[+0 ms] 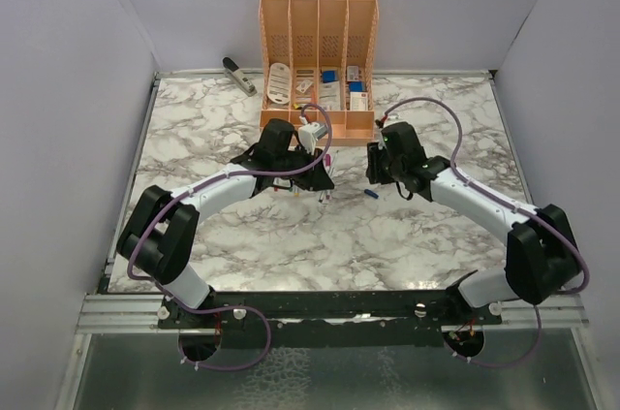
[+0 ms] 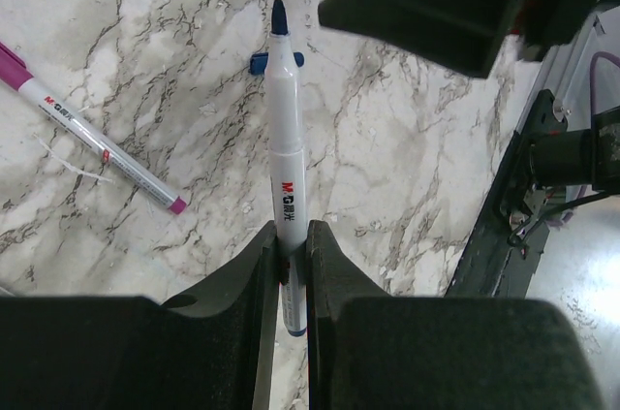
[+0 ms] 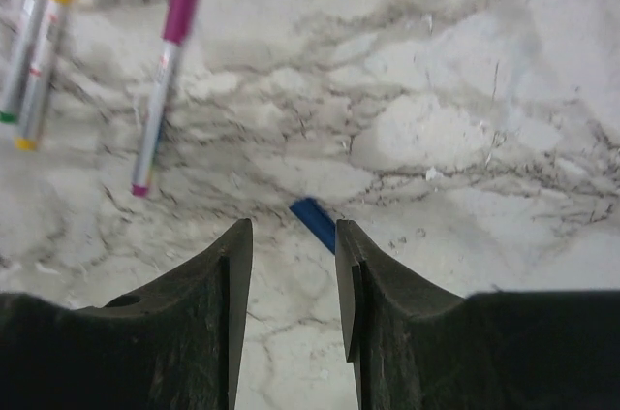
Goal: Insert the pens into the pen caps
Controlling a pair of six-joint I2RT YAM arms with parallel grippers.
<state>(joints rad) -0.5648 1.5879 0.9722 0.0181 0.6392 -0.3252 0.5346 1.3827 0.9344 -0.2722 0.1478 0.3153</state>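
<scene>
My left gripper [image 2: 293, 234] is shut on a white pen [image 2: 286, 139] whose bare blue tip points away from the wrist. A blue pen cap [image 2: 260, 63] lies on the marble just beyond that tip, partly hidden behind the pen. In the right wrist view the same blue cap [image 3: 313, 219] lies flat on the table. My right gripper [image 3: 291, 228] stands open above it with nothing between its fingers, and the right finger covers one end of the cap. From above, the cap [image 1: 370, 194] lies between the two gripper heads.
A purple-capped pen [image 3: 163, 80] lies left of the cap, also seen from the left wrist as a purple-capped pen [image 2: 97, 143]. Green- and yellow-capped pens [image 3: 39, 32] lie further left. An orange organiser [image 1: 318, 61] and a stapler [image 1: 239, 74] stand at the back.
</scene>
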